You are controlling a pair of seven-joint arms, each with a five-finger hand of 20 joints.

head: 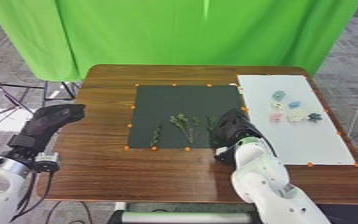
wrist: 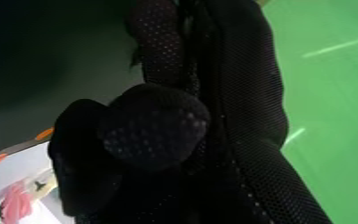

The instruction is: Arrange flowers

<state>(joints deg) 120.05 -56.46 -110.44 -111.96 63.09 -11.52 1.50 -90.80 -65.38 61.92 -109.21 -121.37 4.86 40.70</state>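
Black-gloved right hand (head: 238, 127) held over right edge of black rectangular mat (head: 184, 97), near leafy green stems (head: 181, 119); mostly closed, grip cannot be told.

"How was the light?"
"Bright, fairly even in the head view. Green curtain (head: 202, 35) strongly lit, soft shade in the folds. White board (head: 309, 145) glowed, dark mat (head: 158, 102) stayed dull. Faint sheen on the brown table (head: 175, 175)."
"Floor?"
"Grey floor (head: 15, 55) had pale bright patches at left. Couldn't tell the source."
"Right wrist view?"
"Darker up close. Right hand (head: 236, 125) near black, small glints on the mesh. Mat sank into deep shadow. Pale streaks of glare on the curtain."
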